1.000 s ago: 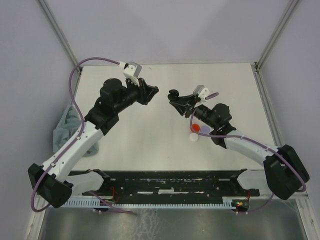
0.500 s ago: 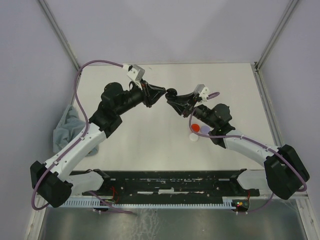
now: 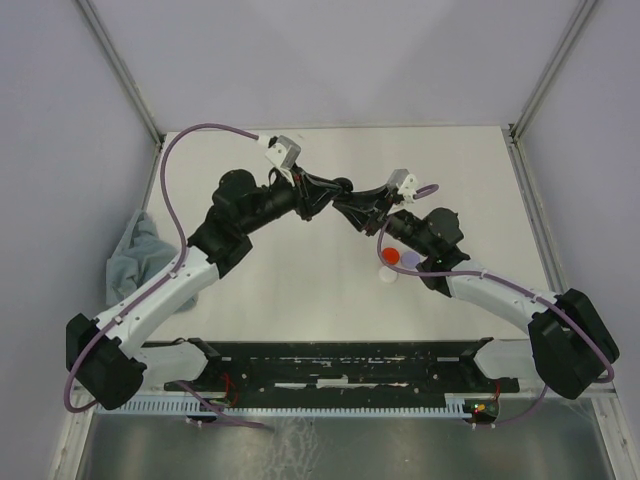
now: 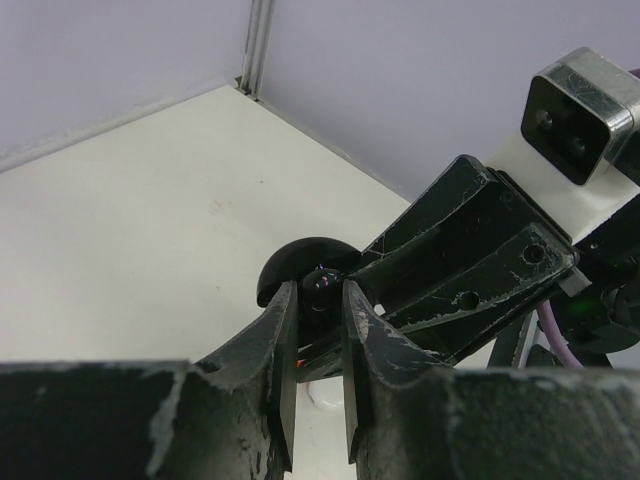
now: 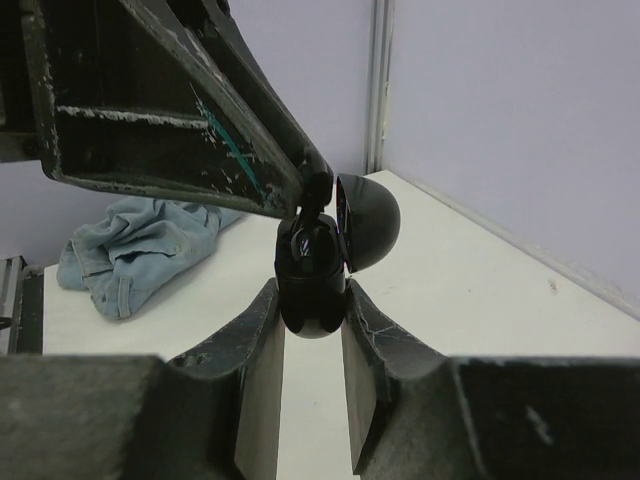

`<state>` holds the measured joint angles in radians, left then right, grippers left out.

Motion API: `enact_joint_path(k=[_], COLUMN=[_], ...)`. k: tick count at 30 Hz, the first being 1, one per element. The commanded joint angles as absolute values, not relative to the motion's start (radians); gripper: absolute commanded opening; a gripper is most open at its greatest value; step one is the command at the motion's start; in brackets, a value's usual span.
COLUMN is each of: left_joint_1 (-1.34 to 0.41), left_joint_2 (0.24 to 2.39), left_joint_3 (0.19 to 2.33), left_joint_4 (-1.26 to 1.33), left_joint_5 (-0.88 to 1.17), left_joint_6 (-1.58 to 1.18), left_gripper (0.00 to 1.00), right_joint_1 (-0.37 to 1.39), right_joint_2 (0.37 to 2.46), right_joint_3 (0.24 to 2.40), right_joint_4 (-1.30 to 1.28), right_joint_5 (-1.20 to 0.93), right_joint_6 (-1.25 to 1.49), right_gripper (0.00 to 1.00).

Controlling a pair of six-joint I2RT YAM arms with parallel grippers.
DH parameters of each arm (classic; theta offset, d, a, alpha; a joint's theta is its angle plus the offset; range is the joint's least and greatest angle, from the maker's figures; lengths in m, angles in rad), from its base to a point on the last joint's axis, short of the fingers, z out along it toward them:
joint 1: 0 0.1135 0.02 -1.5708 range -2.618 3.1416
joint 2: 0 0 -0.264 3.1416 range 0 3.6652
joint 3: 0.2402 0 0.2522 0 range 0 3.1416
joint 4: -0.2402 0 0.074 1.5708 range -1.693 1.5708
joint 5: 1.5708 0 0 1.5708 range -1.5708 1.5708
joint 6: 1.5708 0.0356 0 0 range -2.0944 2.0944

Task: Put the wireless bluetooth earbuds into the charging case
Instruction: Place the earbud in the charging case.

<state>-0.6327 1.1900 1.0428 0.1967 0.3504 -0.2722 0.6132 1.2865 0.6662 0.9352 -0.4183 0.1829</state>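
A black charging case (image 5: pixel 312 285) with its lid (image 5: pixel 368 220) swung open is clamped between the jaws of my right gripper (image 5: pixel 312 300), held above the table. My left gripper (image 4: pixel 320 297) is shut on a small black earbud (image 4: pixel 322 283), its tip pressed against the open top of the case (image 4: pixel 298 268). In the right wrist view the left fingers (image 5: pixel 200 120) come in from the upper left and end at the case mouth. From above, the left gripper (image 3: pixel 327 190) and the right gripper (image 3: pixel 347 198) meet tip to tip at mid-table, the case (image 3: pixel 343 185) between them.
A blue cloth (image 3: pixel 130 255) lies crumpled at the table's left edge, also the cloth (image 5: pixel 150 245) seen behind the case. A red round case (image 3: pixel 393 256) and a white one (image 3: pixel 388 276) lie under the right forearm. Walls enclose the table at back and sides.
My left arm has moved slightly to the right until its tip met the case in the right gripper. The right arm has barely moved.
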Motion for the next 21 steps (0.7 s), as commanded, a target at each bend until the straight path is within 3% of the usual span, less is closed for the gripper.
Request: enact_joint_path(k=[1, 21], left_joint_1=[-0.650, -0.661], left_joint_2=[1.200, 1.161], left_joint_3=[1.042, 0.982], left_joint_4=[0.261, 0.213], left_joint_5=[0.358, 0.356], left_joint_6=[-0.304, -0.242], left_gripper=[0.20, 0.27], right_joint_1=[0.617, 0.617], right_joint_2=[1.269, 1.254], right_joint_3=[0.704, 0.696], right_joint_4=[1.008, 1.004], right_joint_5=[-0.425, -0.416], right_joint_6=[0.196, 0.189], right_gripper=[0.03, 0.03])
